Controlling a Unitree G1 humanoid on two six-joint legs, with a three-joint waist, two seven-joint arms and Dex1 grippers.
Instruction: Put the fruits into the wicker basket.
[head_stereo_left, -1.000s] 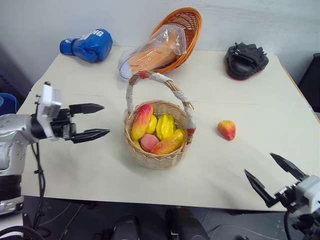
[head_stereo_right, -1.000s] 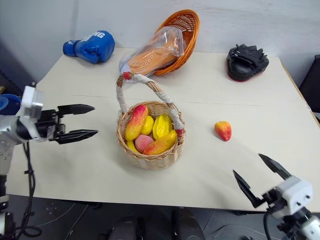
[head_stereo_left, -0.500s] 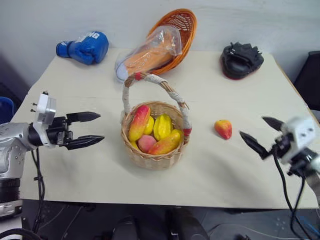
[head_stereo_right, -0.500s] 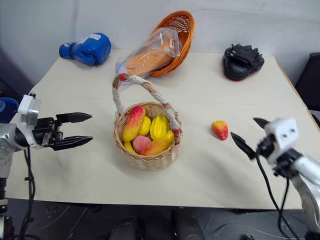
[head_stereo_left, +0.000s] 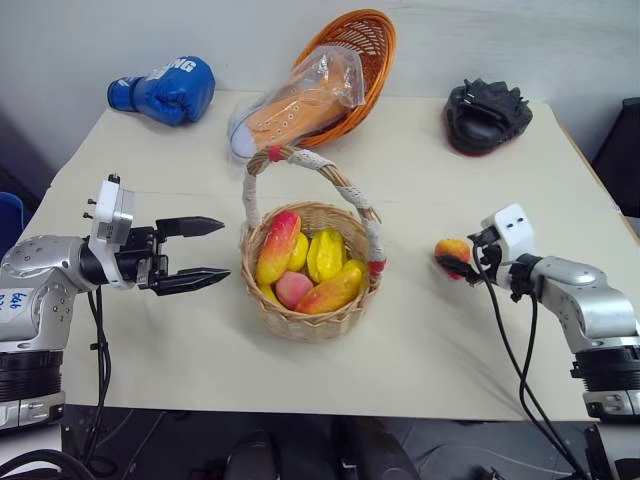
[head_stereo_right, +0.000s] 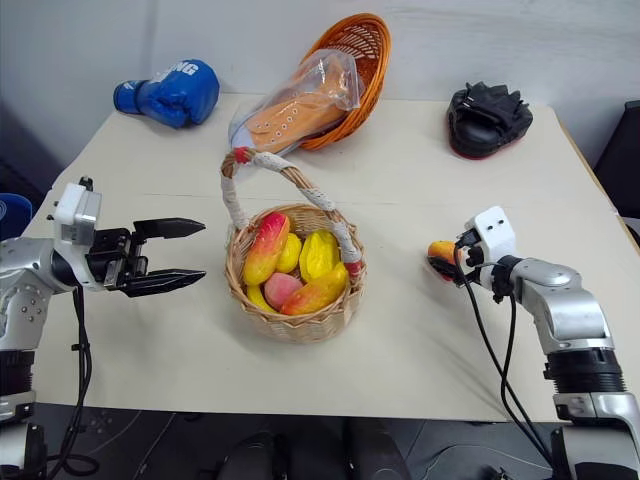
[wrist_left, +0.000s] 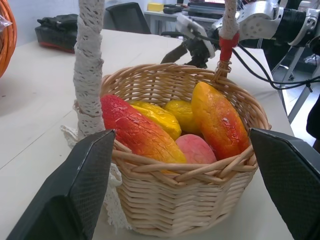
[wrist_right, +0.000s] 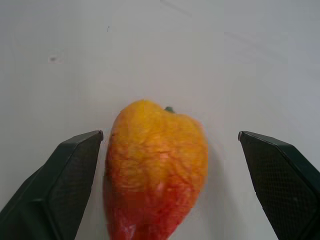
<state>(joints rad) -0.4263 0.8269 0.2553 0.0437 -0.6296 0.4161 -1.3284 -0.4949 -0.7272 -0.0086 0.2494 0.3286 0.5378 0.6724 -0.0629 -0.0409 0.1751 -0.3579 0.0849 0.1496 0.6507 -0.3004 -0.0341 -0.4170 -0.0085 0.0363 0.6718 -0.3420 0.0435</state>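
Left to right: your left gripper (head_stereo_left: 206, 253), fingers spread and empty, faces the wicker basket (head_stereo_left: 312, 318) at mid-tabletop, which holds six fruits: two mangoes (head_stereo_left: 279, 243), three yellow fruits (head_stereo_left: 329, 252), one peach (head_stereo_left: 293, 288). One red-orange fruit (wrist_right: 156, 167) lies toward the right edge, lengthwise between your right gripper (head_stereo_left: 462, 262)'s spread fingers; that arm is nearer.

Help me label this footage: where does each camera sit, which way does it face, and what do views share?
Head stereo pair: on the head, looking down over the table; both arms show, left gripper and right gripper open.
Left wrist: along its fingers at the wicker basket of fruits.
Right wrist: along its fingers, which flank the red-orange fruit.
Shared: the basket, head and left wrist views; that fruit, head and right wrist views.
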